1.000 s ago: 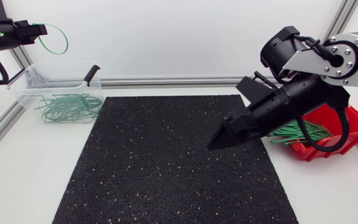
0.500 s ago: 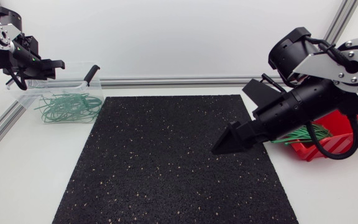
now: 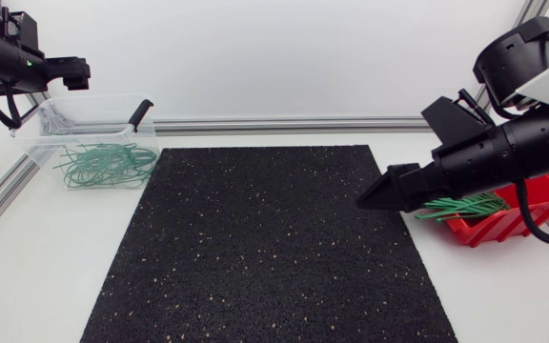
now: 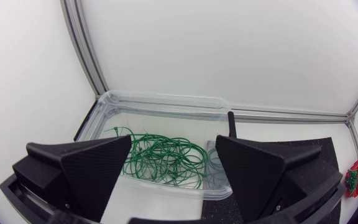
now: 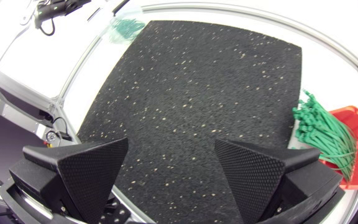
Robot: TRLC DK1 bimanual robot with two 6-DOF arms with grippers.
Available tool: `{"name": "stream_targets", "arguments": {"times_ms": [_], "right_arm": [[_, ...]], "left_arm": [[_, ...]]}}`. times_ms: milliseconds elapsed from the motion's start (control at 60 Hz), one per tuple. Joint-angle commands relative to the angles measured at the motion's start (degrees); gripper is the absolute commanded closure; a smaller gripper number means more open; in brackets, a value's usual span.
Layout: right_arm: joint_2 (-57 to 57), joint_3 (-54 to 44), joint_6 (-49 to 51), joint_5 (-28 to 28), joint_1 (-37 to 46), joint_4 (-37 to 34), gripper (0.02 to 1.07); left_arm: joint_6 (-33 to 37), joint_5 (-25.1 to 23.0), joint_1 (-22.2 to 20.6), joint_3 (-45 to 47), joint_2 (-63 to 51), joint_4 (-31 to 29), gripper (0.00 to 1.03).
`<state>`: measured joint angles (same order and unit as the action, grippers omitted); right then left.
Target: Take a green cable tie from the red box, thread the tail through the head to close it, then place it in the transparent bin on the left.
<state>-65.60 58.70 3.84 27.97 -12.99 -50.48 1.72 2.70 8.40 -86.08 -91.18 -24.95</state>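
fetch step: looped green cable ties (image 3: pixel 108 164) lie in the clear plastic bin (image 3: pixel 84 99), far left, below the spread, empty left gripper (image 4: pixel 173 142); the right gripper (image 5: pixel 171 142), equally spread and empty, next needs a straight tie (image 3: pixel 456 204) from the red plastic box (image 3: pixel 534 204).

One black mat (image 3: pixel 270 243) lies on the table. Two arms come in, one from each side of the mat. The left gripper (image 3: pixel 76 70) is beyond the mat's far left corner and the right gripper (image 3: pixel 370 200) is over its right edge. Each has two fingers, set apart.

One transparent bin (image 3: pixel 34 145) stands off the mat's far left corner. It has two black clip-like pieces (image 3: pixel 139 114) on its rim and a tangle of closed green loops (image 3: pixel 108 164) inside, too many to count.

One red box (image 3: pixel 532 211) stands right of the mat and holds one bundle of straight green cable ties (image 3: pixel 460 204), also too many to count.
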Motion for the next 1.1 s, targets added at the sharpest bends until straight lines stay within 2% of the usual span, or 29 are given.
{"name": "stream_targets", "arguments": {"times_ms": [0, 200, 383, 617, 850, 1083], "right_arm": [[3.38, -3.15, 2.67, -2.57, 2.71, 1.79, 0.05], [11.02, -9.57, 6.71, -6.52, 9.39, 5.74, 0.05], [19.46, -15.89, 10.05, -9.86, 14.66, 9.52, 0.06], [30.45, -24.16, 13.65, -11.0, 21.08, 15.41, 0.06], [39.85, -31.54, 13.48, -16.54, 22.31, 21.91, 0.06], [45.87, -37.88, 9.43, -19.21, 20.13, 28.59, 0.06]], "left_arm": [[1.01, 0.38, -0.93, 6.37, 3.73, 0.96, 0.04], [1.54, 0.38, -2.43, 20.69, 13.83, 9.13, 0.04], [1.18, 0.38, -3.48, 30.27, 21.48, 12.12, 0.04], [1.1, 0.38, -4.89, 41.87, 31.06, 16.16, 0.04], [1.01, 0.38, -6.03, 52.77, 40.46, 22.58, 0.04], [0.75, 0.38, -6.38, 61.91, 48.02, 29.34, 0.04]]}}
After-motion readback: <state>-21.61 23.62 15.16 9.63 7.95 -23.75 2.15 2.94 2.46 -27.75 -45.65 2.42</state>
